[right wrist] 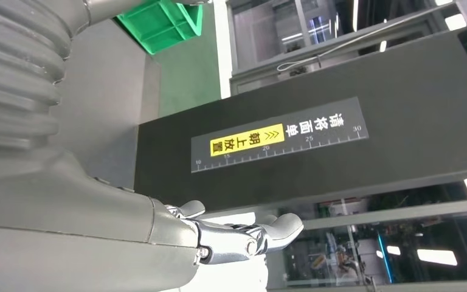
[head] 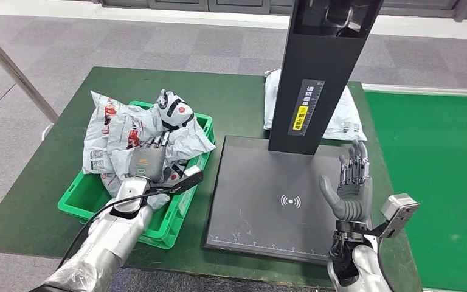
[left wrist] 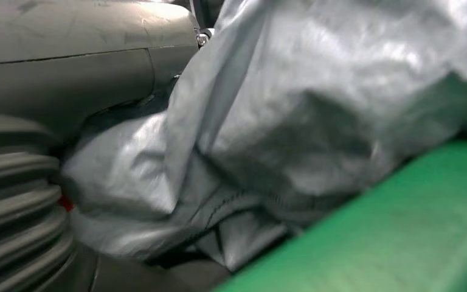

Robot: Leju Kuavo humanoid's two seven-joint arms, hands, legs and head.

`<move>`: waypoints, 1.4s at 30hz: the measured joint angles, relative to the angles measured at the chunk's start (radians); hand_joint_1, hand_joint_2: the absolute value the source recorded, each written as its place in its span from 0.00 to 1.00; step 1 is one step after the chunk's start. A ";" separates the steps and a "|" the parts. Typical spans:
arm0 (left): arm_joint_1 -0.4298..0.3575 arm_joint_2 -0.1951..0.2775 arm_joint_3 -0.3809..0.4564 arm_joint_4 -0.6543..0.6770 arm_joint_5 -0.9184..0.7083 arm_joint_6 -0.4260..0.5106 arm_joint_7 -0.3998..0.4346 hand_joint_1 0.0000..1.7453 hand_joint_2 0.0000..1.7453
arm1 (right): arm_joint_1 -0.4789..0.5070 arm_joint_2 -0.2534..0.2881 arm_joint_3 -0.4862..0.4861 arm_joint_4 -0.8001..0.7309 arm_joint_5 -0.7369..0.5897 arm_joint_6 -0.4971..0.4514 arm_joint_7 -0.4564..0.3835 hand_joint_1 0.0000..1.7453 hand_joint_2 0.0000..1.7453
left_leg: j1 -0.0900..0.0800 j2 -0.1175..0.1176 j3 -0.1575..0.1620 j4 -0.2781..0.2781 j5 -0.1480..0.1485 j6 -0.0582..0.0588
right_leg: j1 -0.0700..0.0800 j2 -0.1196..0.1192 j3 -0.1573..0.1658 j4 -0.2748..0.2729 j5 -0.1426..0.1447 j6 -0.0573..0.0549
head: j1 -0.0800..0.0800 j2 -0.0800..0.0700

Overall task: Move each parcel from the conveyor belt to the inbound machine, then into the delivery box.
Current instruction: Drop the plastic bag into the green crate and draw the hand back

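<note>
I see the inbound machine (head: 267,201) with its plate bare; the next parcel (head: 340,112) lies far of my right hand (head: 349,188), behind the post, so that hand is nearer, its fingers spread and empty. My left hand (head: 148,161) rests on parcels in the delivery box (head: 76,204); whether it's gripping, I can't tell.

Signs on the scanner
The tall black scanner post (right wrist: 316,121) beyond the right robot hand (head: 349,182) bears a yellow Chinese label (right wrist: 246,142) and a ruler scale marked 10 to 30; the flat black base plate (head: 261,182) shows a white wireless symbol (head: 290,201).
</note>
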 joint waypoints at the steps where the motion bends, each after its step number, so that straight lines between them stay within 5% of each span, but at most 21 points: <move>1: -0.001 0.000 0.003 0.005 0.011 -0.002 -0.009 0.00 1.00 | 0.003 0.001 -0.003 -0.002 0.002 0.003 0.001 0.00 1.00 | 0.000 0.000 0.000 0.000 0.000 0.000 | 0.000 0.000 0.000 0.000 0.000 0.000 | 0.000 0.000; 10: -0.012 -0.003 0.025 0.024 0.072 -0.020 -0.053 0.00 1.00 | 0.014 0.007 -0.012 -0.009 0.009 0.013 0.009 0.00 1.00 | 0.000 0.001 0.004 0.000 0.000 0.000 | 0.000 0.000 0.002 0.001 0.000 0.000 | 0.000 0.000; 14: -0.007 -0.004 0.048 -0.008 0.208 0.049 -0.125 0.00 0.00 | 0.018 0.009 -0.012 -0.010 0.015 0.025 0.011 0.00 1.00 | 0.000 0.001 0.005 0.000 0.000 0.000 | 0.000 0.001 0.003 0.001 0.000 0.000 | 0.000 0.000; 18: 0.029 -0.013 0.087 -0.116 0.499 0.206 -0.295 0.00 0.00 | 0.028 0.010 -0.012 -0.018 0.020 0.027 0.012 0.00 1.00 | 0.000 0.001 0.005 0.000 0.000 0.000 | 0.000 0.001 0.003 0.001 0.000 0.000 | 0.000 0.000; 23: 0.119 -0.032 0.098 -0.318 0.875 0.225 -0.517 0.00 0.00 | 0.030 0.010 -0.012 -0.021 0.001 0.027 0.007 0.00 1.00 | 0.000 0.001 0.003 0.000 -0.001 0.000 | 0.000 0.001 0.002 0.000 -0.001 0.000 | 0.000 0.000; 30: 0.234 -0.051 0.030 -0.544 1.002 0.085 -0.532 0.00 0.00 | 0.030 0.009 -0.013 -0.020 -0.006 0.041 -0.009 0.00 1.00 | 0.000 0.001 0.002 0.000 -0.001 0.000 | 0.000 0.001 0.001 0.000 -0.001 0.000 | 0.000 0.000; 37: 0.270 -0.052 -0.011 -0.628 1.008 0.071 -0.528 0.00 0.00 | 0.027 0.008 -0.013 -0.020 -0.006 0.043 -0.010 0.00 1.00 | 0.000 0.001 0.002 0.000 -0.001 0.000 | 0.000 0.001 0.001 0.000 -0.001 0.000 | 0.000 0.000; 41: 0.276 -0.052 -0.020 -0.646 1.010 0.068 -0.525 0.00 1.00 | 0.026 0.008 -0.013 -0.020 -0.006 0.043 -0.010 0.00 1.00 | 0.000 0.001 0.002 0.000 -0.001 0.000 | 0.000 0.001 0.001 0.000 -0.001 0.000 | 0.000 0.000; 42: 0.277 -0.052 -0.021 -0.649 1.015 0.061 -0.523 0.00 1.00 | 0.026 0.008 -0.013 -0.020 -0.006 0.043 -0.010 0.00 1.00 | 0.000 0.001 0.002 0.000 -0.001 0.000 | 0.000 0.001 0.001 0.000 -0.001 0.000 | 0.000 0.000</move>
